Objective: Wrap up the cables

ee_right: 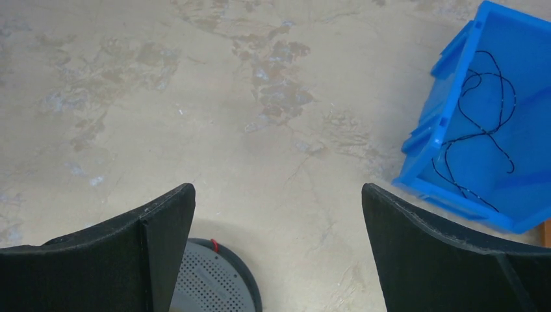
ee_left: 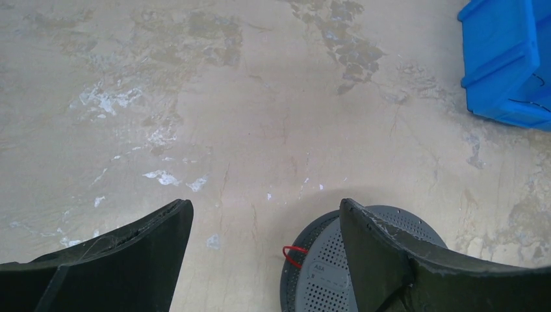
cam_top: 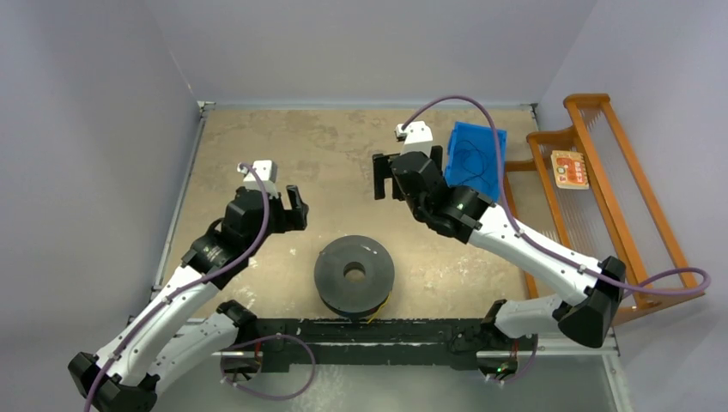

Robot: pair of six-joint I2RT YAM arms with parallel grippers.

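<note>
While both arms reach over a mottled tan table [cam_top: 257,146] in the overhead view, a black spool [cam_top: 354,275] lies flat between them near the front edge, with yellow and orange cables [cam_top: 385,304] peeking from under its lower right rim. The left gripper [cam_top: 296,209] and right gripper [cam_top: 384,178] are both above bare table, and a blue bin [cam_top: 494,142] sits just beside the right one, next to a wooden rack [cam_top: 601,172]. From the left wrist, the left gripper's fingers are spread wide with nothing between them, and a red cable [ee_left: 294,253] loops at the spool's perforated edge. From the right wrist, the fingers are likewise spread and empty, and a thin black cable [ee_right: 484,97] lies tangled inside the bin.
</note>
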